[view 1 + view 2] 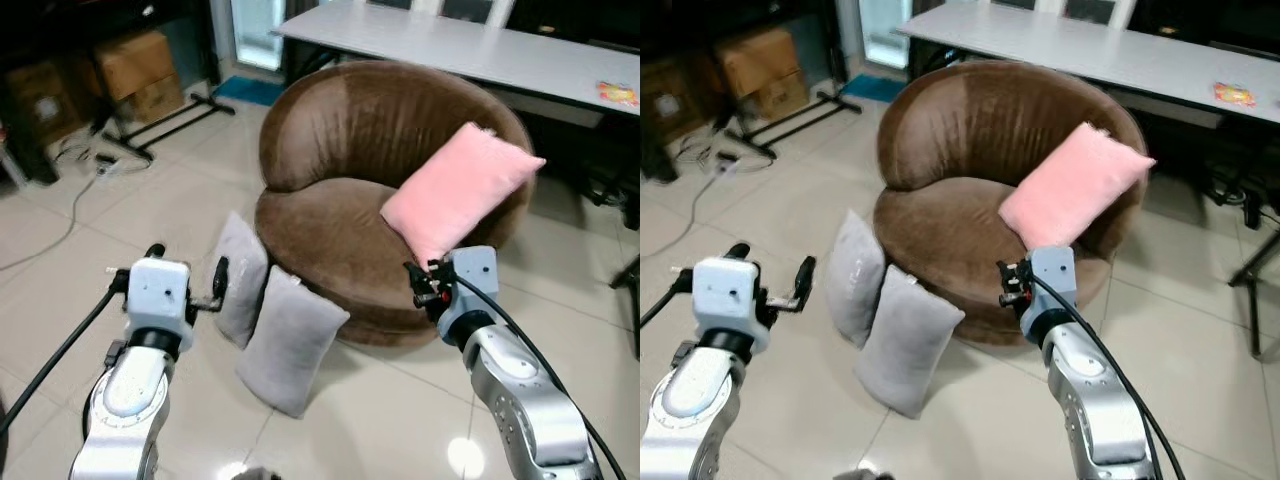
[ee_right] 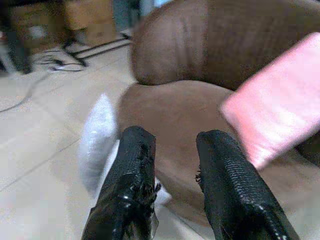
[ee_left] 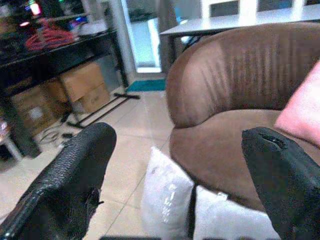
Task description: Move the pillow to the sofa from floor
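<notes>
While both silver arms are raised in front of me, my left gripper (image 3: 175, 185) has its two black fingers spread wide with nothing between them, and it hovers above the pale tiled floor (image 1: 60, 290) just to the left of the cushions. My right gripper (image 2: 172, 187) has its fingers a little apart and grasps nothing; it sits near the front edge of the seat, just below the pink cushion.

Next out, two grey rectangular fabric pillows stand on the floor, propped against the front left of the chair. The nearer grey pillow (image 1: 290, 340) stands on its short end, long axis running up and tilted so its top leans onto the seat's edge. The farther grey pillow (image 1: 240, 275) is touching it on the left, also upright and leaning the same way.

Beyond them, the round brown velvet tub sofa (image 1: 350, 130) holds a pink rectangular cushion (image 1: 460, 190) on the right of its seat, leaning on the backrest, its long axis slanting up toward the right.

Farther back, a long white table (image 1: 450, 45) stands behind the sofa, and brown cardboard boxes (image 1: 140, 65) sit under a dark shelf at far left.
</notes>
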`<state>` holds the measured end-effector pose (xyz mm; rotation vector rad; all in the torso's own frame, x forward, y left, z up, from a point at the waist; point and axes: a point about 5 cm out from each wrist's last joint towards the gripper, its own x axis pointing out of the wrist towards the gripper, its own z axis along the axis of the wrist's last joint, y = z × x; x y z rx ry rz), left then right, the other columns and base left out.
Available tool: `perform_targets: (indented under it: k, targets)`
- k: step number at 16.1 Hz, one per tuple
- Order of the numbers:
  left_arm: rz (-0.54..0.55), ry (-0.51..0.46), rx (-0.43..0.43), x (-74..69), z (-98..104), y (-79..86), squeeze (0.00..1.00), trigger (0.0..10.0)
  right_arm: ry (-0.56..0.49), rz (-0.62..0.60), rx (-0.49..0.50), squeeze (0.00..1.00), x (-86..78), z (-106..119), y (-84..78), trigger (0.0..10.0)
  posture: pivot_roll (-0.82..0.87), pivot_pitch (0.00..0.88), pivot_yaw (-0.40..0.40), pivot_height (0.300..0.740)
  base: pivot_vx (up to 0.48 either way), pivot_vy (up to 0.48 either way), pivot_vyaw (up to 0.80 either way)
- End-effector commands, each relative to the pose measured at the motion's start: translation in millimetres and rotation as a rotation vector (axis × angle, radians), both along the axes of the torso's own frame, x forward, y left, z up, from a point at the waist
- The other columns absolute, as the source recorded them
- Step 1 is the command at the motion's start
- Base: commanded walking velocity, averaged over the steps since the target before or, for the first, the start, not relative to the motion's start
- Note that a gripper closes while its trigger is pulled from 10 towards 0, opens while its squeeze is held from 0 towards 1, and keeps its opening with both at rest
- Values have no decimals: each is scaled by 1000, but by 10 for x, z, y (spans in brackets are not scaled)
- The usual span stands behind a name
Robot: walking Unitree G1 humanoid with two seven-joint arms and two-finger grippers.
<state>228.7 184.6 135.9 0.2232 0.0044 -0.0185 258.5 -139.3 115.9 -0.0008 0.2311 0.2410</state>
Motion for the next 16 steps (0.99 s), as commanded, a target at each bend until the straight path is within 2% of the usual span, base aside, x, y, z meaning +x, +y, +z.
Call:
perform_targets:
  k: [1, 4, 10, 13, 16]
  targets:
    - [-1, 14, -15, 1, -25, -2, 0, 10000, -22, 46, 3, 0, 17, 66, 83, 10000, 1, 0, -1, 740, 262, 0, 800]
    - [-2, 11, -11, 20, -20, 11, 0, 10000, -18, 32, -2, 0, 32, 47, 64, 10000, 12, 0, -11, 740, 292, 0, 800]
    - [35, -1, -8, 2, 1, 116, 0, 10000, -16, -42, 28, 0, 61, 31, -9, 10000, 20, 0, -11, 740, 310, 0, 0]
    - [32, 1, -6, 4, -4, 127, 0, 10000, -33, 9, -11, 0, 45, 40, 50, 10000, 19, 0, -8, 740, 314, 0, 0]
    - [27, 7, -3, 1, -21, 114, 0, 10000, -41, 4, -10, 0, 55, 52, 52, 10000, 18, 0, -6, 740, 314, 0, 0]
